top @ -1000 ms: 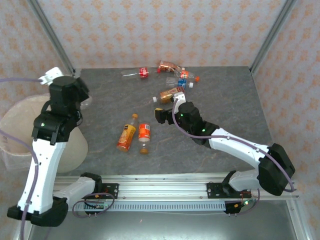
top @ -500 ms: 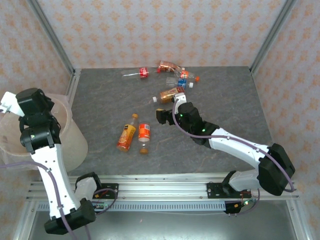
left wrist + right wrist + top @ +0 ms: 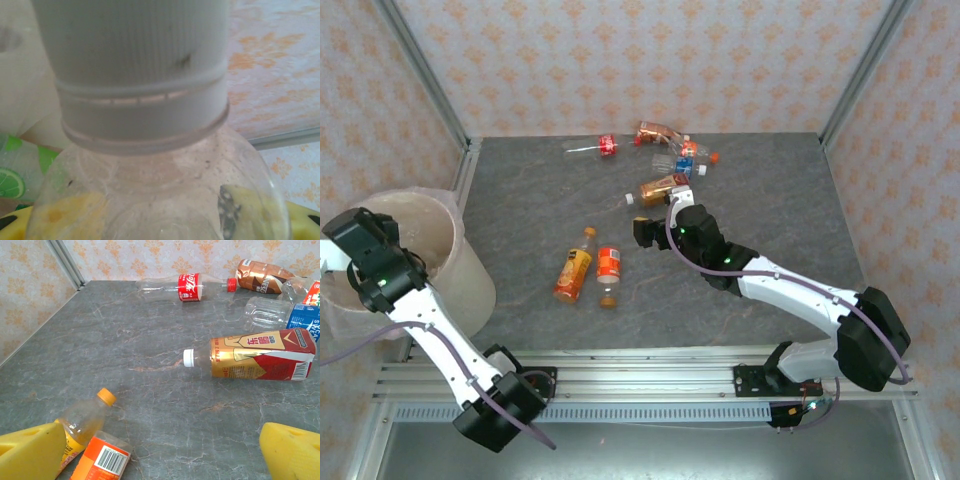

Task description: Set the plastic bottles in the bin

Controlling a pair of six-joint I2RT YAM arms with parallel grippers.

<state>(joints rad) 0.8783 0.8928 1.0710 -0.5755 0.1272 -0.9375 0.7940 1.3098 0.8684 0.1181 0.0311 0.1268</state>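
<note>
My left gripper (image 3: 150,222) is shut on a clear plastic bottle (image 3: 160,185) with a white cap (image 3: 135,75); yellow pads (image 3: 50,220) press its shoulders. The left wrist (image 3: 365,250) hangs over the left side of the pale bin (image 3: 470,290). My right gripper (image 3: 642,232) stands open well above the table, its pads (image 3: 30,450) wide apart with nothing between them. In front of it lie an orange-capped bottle (image 3: 85,420), an orange-labelled bottle (image 3: 100,457) and a gold-and-red bottle (image 3: 260,357). Farther back lie a red-labelled bottle (image 3: 185,287) and a brown one (image 3: 260,277).
A clear bottle (image 3: 267,312) and a blue-labelled one (image 3: 305,320) crowd the far right cluster. A green-labelled bottle (image 3: 15,170) shows below the held bottle. Metal posts (image 3: 430,90) and patterned walls (image 3: 640,60) enclose the grey table (image 3: 770,200). The rail (image 3: 640,385) runs along the near edge.
The left arm has swung left from the table's edge to over the bin, carrying the clear bottle. The right arm has barely moved and stays open.
</note>
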